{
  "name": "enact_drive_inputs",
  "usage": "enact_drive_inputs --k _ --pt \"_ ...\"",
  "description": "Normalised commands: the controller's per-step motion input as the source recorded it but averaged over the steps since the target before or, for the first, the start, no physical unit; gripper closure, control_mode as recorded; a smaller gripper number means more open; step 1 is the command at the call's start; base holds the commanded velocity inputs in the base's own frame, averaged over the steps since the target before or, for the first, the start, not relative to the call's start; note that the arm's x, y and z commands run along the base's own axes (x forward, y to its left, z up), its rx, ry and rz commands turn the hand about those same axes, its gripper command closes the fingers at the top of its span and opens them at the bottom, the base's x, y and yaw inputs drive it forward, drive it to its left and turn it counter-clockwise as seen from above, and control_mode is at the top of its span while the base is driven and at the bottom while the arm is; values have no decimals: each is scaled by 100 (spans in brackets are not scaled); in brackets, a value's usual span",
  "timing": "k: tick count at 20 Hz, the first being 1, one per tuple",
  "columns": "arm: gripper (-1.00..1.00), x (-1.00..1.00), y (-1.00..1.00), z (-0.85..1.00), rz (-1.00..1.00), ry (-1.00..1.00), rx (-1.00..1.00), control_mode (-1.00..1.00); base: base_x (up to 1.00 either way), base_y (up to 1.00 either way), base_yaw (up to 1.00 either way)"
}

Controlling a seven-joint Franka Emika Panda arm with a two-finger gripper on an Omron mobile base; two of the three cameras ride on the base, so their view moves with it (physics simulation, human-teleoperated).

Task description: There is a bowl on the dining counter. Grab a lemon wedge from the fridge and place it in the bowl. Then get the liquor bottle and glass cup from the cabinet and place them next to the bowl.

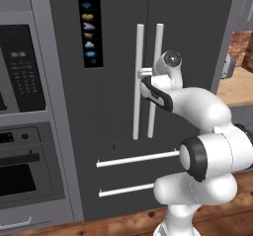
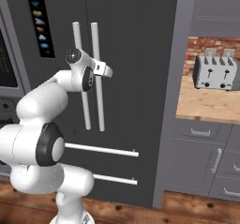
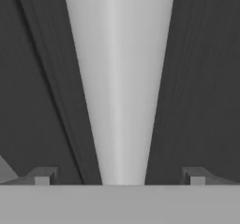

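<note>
The fridge point(image 1: 113, 106) point(image 2: 136, 54) fills the wall ahead, dark grey, both doors shut. My gripper point(image 1: 143, 74) point(image 2: 106, 70) is up against its pair of upright white bar handles at mid height. In the hand view one white handle point(image 3: 119, 78) runs up between my two fingertips point(image 3: 44, 176), which stand wide apart on either side of it without touching it. My gripper point(image 3: 119, 177) is open and holds nothing. The lemon wedge, bowl, dining counter, liquor bottle and glass cup are out of view.
Two horizontal white drawer handles point(image 1: 138, 158) cross the fridge's lower part. The built-in oven and microwave column point(image 1: 22, 131) stands to its left. To its right, a toaster point(image 2: 214, 73) sits on a tan counter point(image 2: 206, 106) over grey drawers. The floor is wood.
</note>
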Motion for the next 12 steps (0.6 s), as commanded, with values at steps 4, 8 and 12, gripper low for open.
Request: enact_drive_inputs --k 4,8,12 --pt "-100 51 0 -9 0 0 0 -100 0 0 0" --pt "100 47 0 -14 0 0 0 -100 0 0 0" --pt "100 0 0 -6 0 3 -1 -100 0 0 0"
